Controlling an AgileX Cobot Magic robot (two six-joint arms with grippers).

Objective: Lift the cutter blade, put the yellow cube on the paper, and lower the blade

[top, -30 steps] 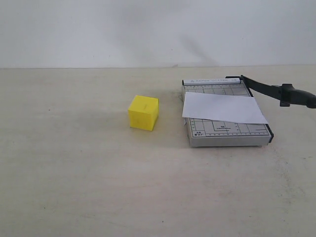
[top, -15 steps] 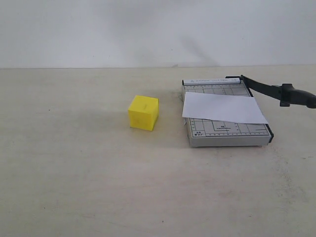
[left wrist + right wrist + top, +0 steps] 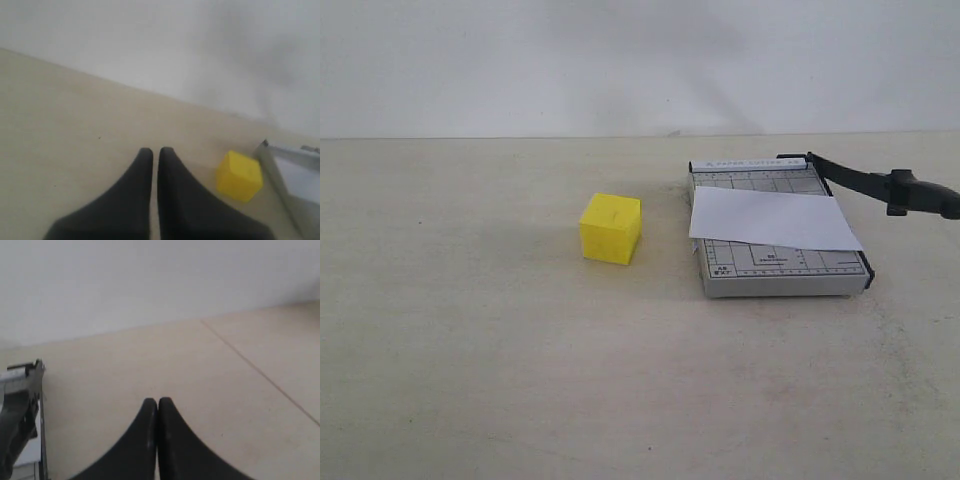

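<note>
The yellow cube [image 3: 611, 228] rests on the table, left of the grey gridded board [image 3: 775, 265]. A white paper [image 3: 772, 220] lies slantwise across that board. The black cutter blade [image 3: 880, 187] is raised, its thick handle end reaching out past the board's right side. Neither gripper appears in the exterior view. In the left wrist view my left gripper [image 3: 152, 150] is shut with nothing between its fingers, and the yellow cube [image 3: 239, 176] sits off to one side of it. My right gripper [image 3: 158, 401] is shut and empty above bare table, with the cutter blade [image 3: 15, 430] at the frame's edge.
A pale wall runs behind the beige table [image 3: 480, 360]. A thin seam [image 3: 260, 372] crosses the tabletop in the right wrist view.
</note>
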